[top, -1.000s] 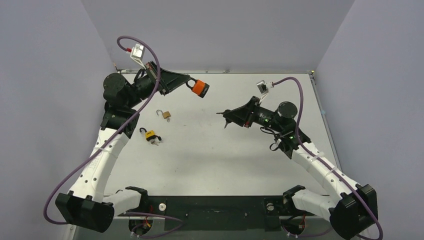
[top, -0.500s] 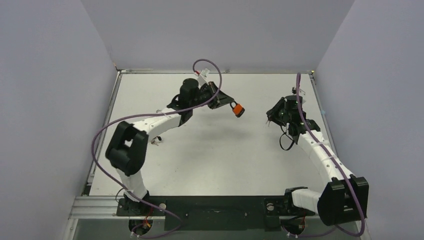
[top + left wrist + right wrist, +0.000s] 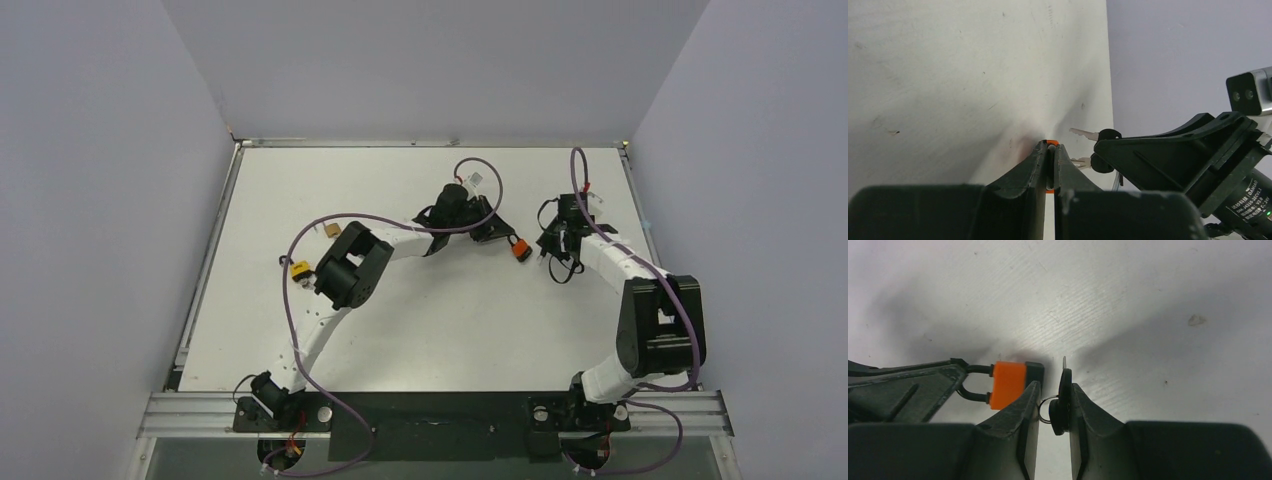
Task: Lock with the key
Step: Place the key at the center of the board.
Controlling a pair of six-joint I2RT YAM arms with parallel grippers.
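An orange padlock [image 3: 518,250] with a black base hangs by its shackle from my left gripper [image 3: 503,238], held over the table right of centre. In the left wrist view the jaws [image 3: 1049,155] are shut on it, with only a sliver of orange [image 3: 1049,143] showing. My right gripper [image 3: 544,250] is shut on a black-headed key [image 3: 1064,395] on a ring with a second key. In the right wrist view the key blade tip [image 3: 1064,361] stands just right of the padlock's black base [image 3: 1034,371], apart from it. The orange body [image 3: 1008,384] is left of my fingers.
A yellow padlock [image 3: 299,268] and a small brass padlock [image 3: 328,230] lie on the white table [image 3: 430,320] at the left, partly behind the left arm. Grey walls close in the back and both sides.
The left gripper has carried the orange padlock right and nearer. The right gripper has swung in beside it, so key and padlock now stand close together.
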